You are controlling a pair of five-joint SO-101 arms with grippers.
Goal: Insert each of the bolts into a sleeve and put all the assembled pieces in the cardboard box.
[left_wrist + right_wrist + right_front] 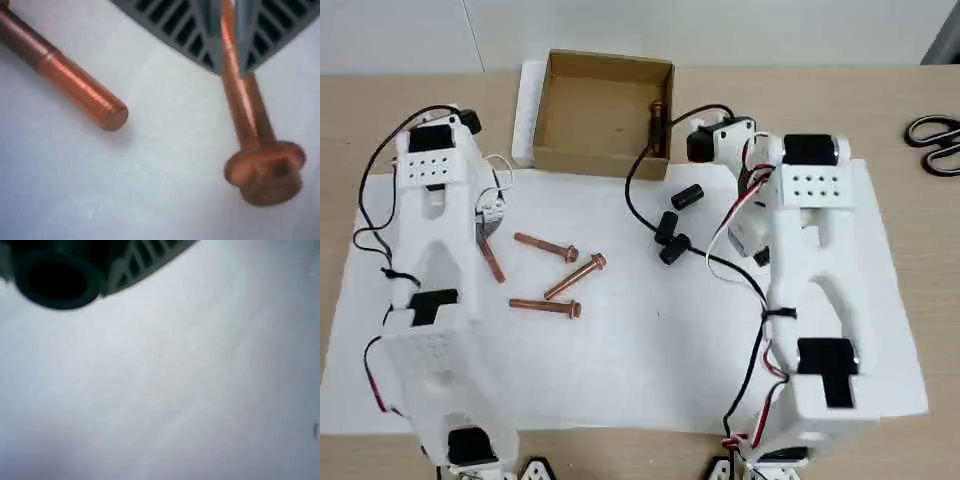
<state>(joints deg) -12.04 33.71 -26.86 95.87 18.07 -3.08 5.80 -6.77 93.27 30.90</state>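
Pairing is in hand: your left tool (230, 62) clenches a bolt (241, 112), your right tool (95, 262) grasps a sleeve (55, 282), both outside the cardboard box (595, 162); next, align shank with bore and push home.

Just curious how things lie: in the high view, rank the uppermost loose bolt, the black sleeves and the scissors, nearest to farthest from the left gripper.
1. Uppermost loose bolt, beside the left gripper.
2. Black sleeves, mid-sheet.
3. Scissors, table's right edge.

Overhead camera; wrist cameras close above sheet (620, 360)
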